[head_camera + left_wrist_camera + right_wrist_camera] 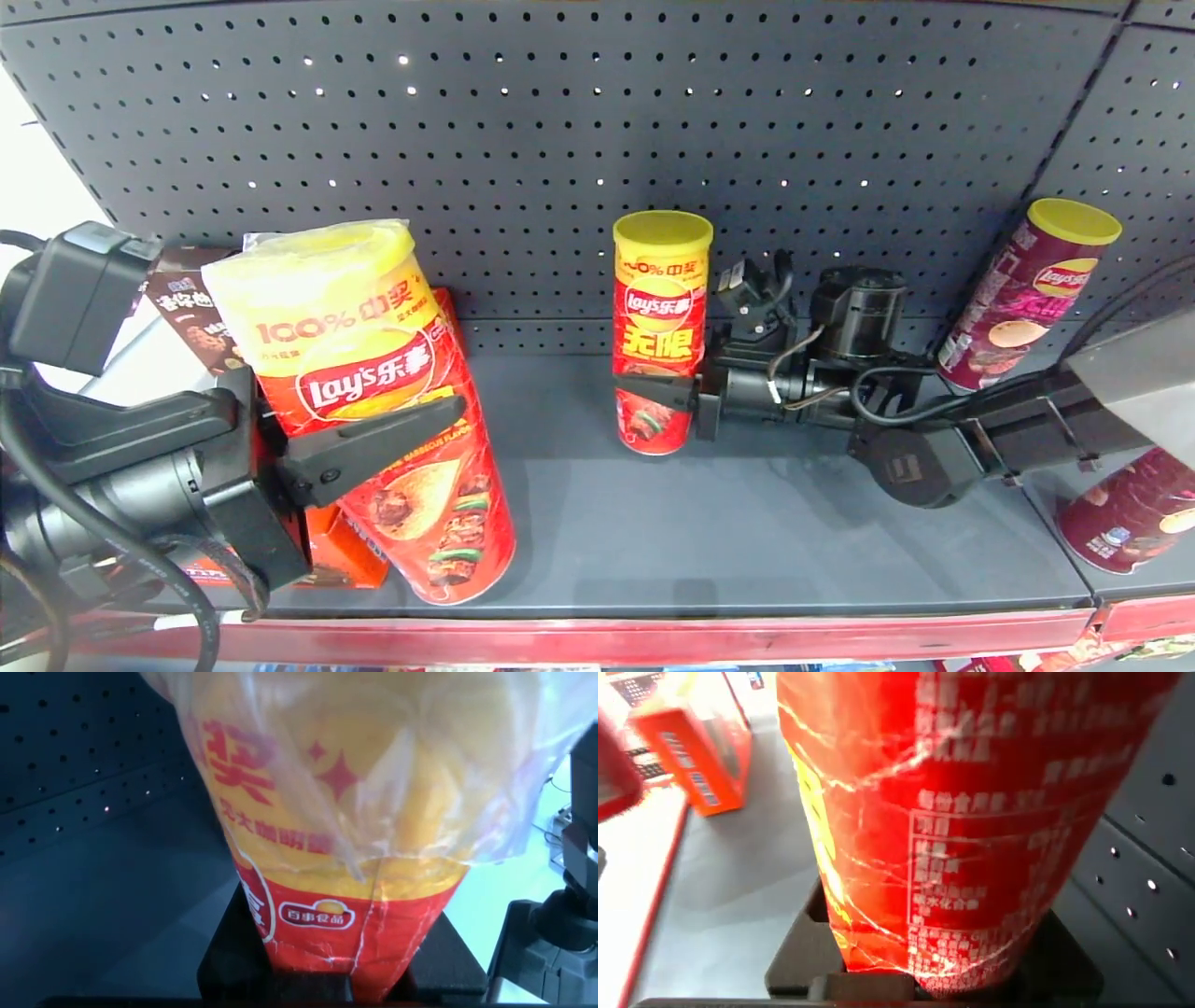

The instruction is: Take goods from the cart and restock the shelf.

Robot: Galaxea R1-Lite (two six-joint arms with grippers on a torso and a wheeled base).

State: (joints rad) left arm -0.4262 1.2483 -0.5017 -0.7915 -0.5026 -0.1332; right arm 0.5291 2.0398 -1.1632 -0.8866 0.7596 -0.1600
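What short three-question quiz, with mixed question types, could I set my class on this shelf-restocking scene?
1. True or false: the right gripper is shut on the small red can.
2. The yellow-lidded can at the right end of the shelf is: A purple, B green, C blue.
3. Fill in: the left gripper holds the large red can, whose lid is ____.
Key: 1 true; 2 A; 3 yellow.

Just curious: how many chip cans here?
4: near red can in left gripper, middle red can in right gripper, leaning purple can far right, cut-off purple can below it. More possibly hidden.
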